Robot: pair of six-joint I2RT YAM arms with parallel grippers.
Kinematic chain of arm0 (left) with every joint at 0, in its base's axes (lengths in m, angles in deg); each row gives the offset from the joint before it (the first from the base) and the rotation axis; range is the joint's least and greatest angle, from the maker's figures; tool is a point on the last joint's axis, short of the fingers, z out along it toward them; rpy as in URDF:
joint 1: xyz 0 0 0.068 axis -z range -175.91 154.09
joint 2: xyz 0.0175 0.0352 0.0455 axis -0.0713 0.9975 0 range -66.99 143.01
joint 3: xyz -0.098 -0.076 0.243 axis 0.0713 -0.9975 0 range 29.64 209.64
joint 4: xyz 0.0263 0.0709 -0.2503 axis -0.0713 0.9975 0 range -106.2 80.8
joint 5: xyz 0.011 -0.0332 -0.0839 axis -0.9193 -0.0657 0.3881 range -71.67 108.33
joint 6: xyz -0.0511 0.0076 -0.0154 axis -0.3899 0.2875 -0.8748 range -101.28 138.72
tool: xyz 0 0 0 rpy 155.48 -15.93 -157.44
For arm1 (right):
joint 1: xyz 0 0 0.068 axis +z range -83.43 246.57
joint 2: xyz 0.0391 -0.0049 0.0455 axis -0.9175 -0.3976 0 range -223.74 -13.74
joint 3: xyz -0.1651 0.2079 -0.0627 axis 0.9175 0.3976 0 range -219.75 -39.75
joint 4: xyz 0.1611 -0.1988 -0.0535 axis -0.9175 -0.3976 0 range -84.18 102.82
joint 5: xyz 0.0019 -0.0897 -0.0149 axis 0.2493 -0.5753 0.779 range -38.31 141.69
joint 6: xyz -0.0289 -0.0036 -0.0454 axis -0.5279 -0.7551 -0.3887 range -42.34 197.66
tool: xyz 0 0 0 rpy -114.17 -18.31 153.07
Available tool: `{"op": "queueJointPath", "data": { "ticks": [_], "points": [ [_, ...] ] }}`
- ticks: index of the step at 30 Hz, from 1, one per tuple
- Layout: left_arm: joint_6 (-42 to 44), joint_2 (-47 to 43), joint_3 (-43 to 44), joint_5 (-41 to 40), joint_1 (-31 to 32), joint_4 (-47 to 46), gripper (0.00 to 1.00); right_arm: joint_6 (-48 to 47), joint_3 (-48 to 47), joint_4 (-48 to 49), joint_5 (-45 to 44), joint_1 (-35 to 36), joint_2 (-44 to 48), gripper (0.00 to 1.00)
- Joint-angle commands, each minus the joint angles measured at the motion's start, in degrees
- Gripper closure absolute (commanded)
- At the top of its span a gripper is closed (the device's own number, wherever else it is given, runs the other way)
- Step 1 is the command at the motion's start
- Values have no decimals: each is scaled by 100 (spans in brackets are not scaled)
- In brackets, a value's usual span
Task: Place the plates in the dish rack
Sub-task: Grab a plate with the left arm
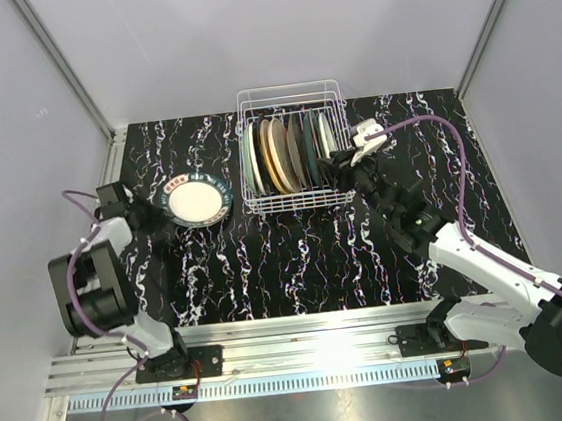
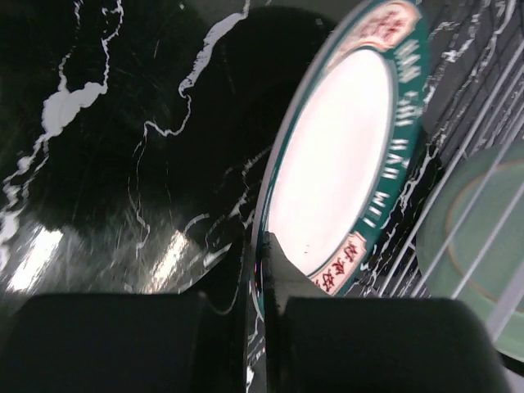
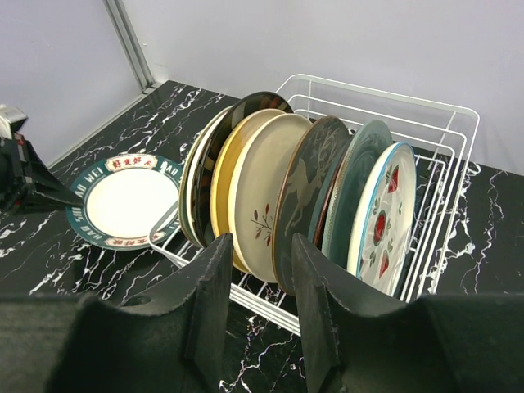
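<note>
Pretty sure I'm driving in a lab test cell here, not anyone's kitchen. Plain grey walls (image 1: pixel 8 98) box in the table (image 1: pixel 267 272) on three sides, with metal strips (image 1: pixel 64 62) in the corners. The top is a black marble-look sheet. The left arm (image 1: pixel 98 290) and right arm (image 1: pixel 488 269) are bolted to an aluminium rail (image 1: pixel 306 354) at the near edge, with a purple cable (image 1: pixel 422 119) looping off. The only homey bits are a wire rack (image 1: pixel 288 88) of plates (image 1: pixel 277 156) and a plate (image 1: pixel 197 199) beside it. I can't see past the walls, so I can't tell what the room around it is.
</note>
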Motion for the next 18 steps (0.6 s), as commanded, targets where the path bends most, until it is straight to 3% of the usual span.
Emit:
{"op": "queueJointPath", "data": {
  "ticks": [1, 5, 11, 18],
  "points": [
    [367, -765, -174, -821, -1, 616, 100, -62, -208, 83, 248, 27, 174, 57],
    [270, -1836, -350, -865, -1, 669, 100, -1, -226, 47, 485, 44, 209, 58],
    [174, -2691, -237, -847, -1, 958, 100, -105, -103, 381, 1083, 211, 394, 57],
    [226, -3201, 264, -733, -10, 1574, 100, -1133, -454, 110, 996, 1257, 8, 53]
  ]
}}
